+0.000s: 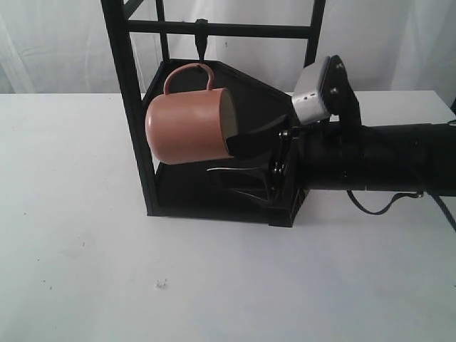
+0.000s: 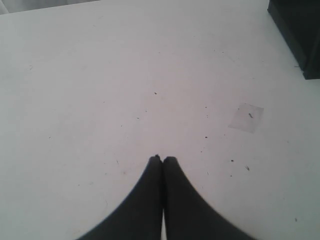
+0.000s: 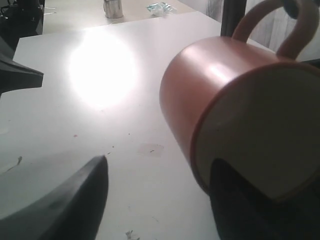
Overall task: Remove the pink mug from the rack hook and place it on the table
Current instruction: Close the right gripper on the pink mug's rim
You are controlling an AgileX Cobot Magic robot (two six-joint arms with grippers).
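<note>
The pink mug (image 1: pixel 187 128) hangs tilted in the rack (image 1: pixel 128 107), its handle (image 1: pixel 189 70) right under the hook (image 1: pixel 202 41) and its cream mouth facing right. A dark peg sits in the handle loop (image 3: pixel 280 22) in the right wrist view. My right gripper (image 1: pixel 239 158) is open at the mug (image 3: pixel 200 85). One finger (image 3: pixel 245 205) reaches into the mouth; the other (image 3: pixel 75 200) stays outside, apart from the wall. My left gripper (image 2: pixel 163 159) is shut on nothing above the white table (image 2: pixel 100 75), out of the exterior view.
The rack's black base (image 2: pixel 300 30) stands on the table (image 1: pixel 85 249) near my right gripper. A faint tape patch (image 2: pixel 246 117) lies on the surface. A metal cup (image 3: pixel 113 7) and crumpled wrapping (image 3: pixel 160 7) sit far off. A black pointed part (image 3: pixel 20 75) juts in.
</note>
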